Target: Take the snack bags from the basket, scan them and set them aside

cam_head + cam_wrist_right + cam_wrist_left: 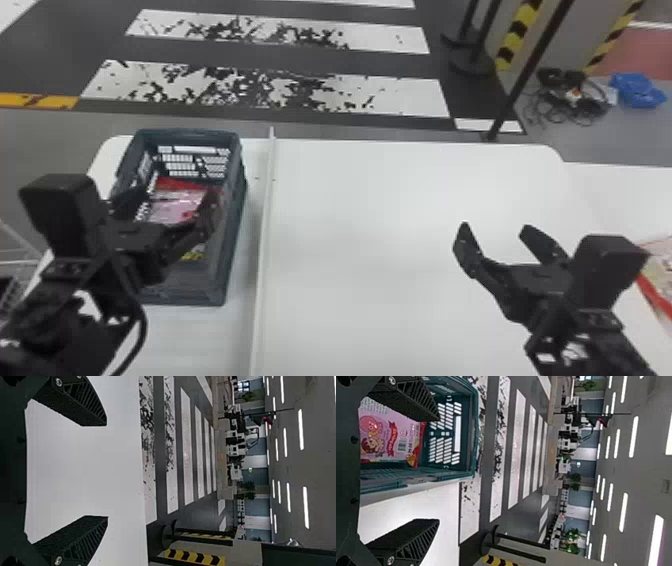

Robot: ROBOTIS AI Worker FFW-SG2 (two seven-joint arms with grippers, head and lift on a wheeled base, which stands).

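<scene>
In the head view my left gripper (167, 212) is over the basket (232, 220) on the table's left side, fingers apart with nothing between them. Inside the basket lies a pink and red snack bag (175, 205), partly hidden by that gripper; something yellow shows lower down. The left wrist view has the left gripper (437, 469) open, with the pink bag (387, 435) lying in the teal basket (472, 427) beyond one finger. My right gripper (500, 240) stands open above the table's right part; in the right wrist view the gripper (106, 471) holds nothing.
A thin pale divider (265, 225) runs along the white table (375, 225) just right of the basket. At the right edge lies a red-edged packet (660, 270). Beyond the table are a dark pole (525, 75), cables and a blue item (637, 90) on the floor.
</scene>
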